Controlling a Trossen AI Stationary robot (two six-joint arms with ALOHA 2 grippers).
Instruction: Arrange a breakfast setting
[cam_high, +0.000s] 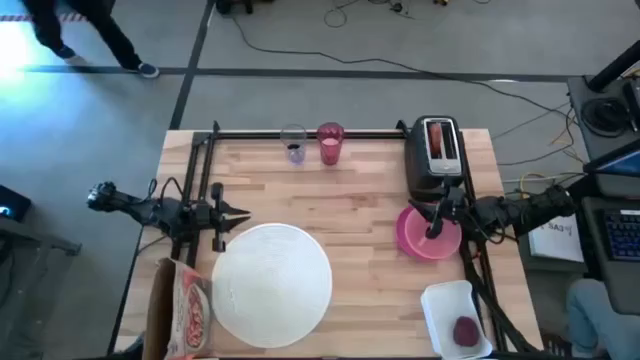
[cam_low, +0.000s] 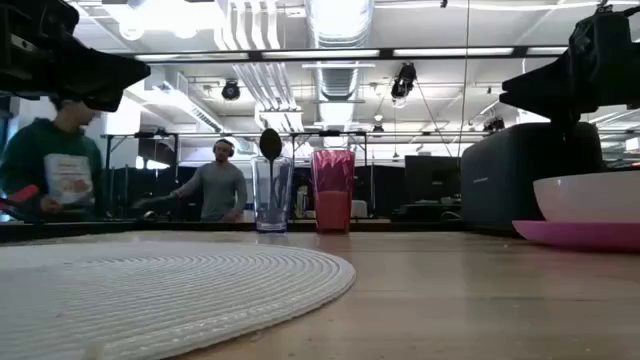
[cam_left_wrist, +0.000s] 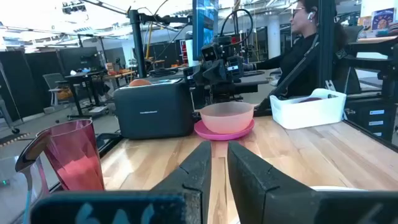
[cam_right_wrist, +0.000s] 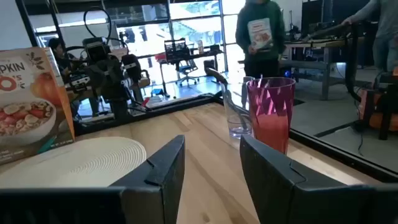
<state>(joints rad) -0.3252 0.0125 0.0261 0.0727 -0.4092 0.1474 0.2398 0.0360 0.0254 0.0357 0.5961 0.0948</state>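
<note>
The big white round disc (cam_high: 268, 280) lies flat at the table's near middle. A translucent pink bowl (cam_left_wrist: 227, 116) sits in the magenta plate (cam_left_wrist: 208, 131), which rests on the table by the toaster (cam_high: 437, 155). Round toasted bread (cam_high: 438, 135) sticks up from the toaster's slot. The pink tumbler (cam_high: 330, 143) stands at the far edge beside a clear glass (cam_low: 272, 195) holding the spoon (cam_low: 270, 143), head up. The small dark-red fruit (cam_high: 466, 330) lies in a white tray. My right gripper (cam_right_wrist: 211, 146) hovers open above the bowl. My left gripper (cam_left_wrist: 217, 149) is shut and holds nothing, left of the disc.
A cereal box (cam_high: 185, 310) stands at the near left corner. The white tray (cam_high: 455, 300) sits at the near right corner. A dark frame rail (cam_high: 300, 131) runs along the far edge. Bare wood lies between the disc and the tumbler. People stand beyond the table.
</note>
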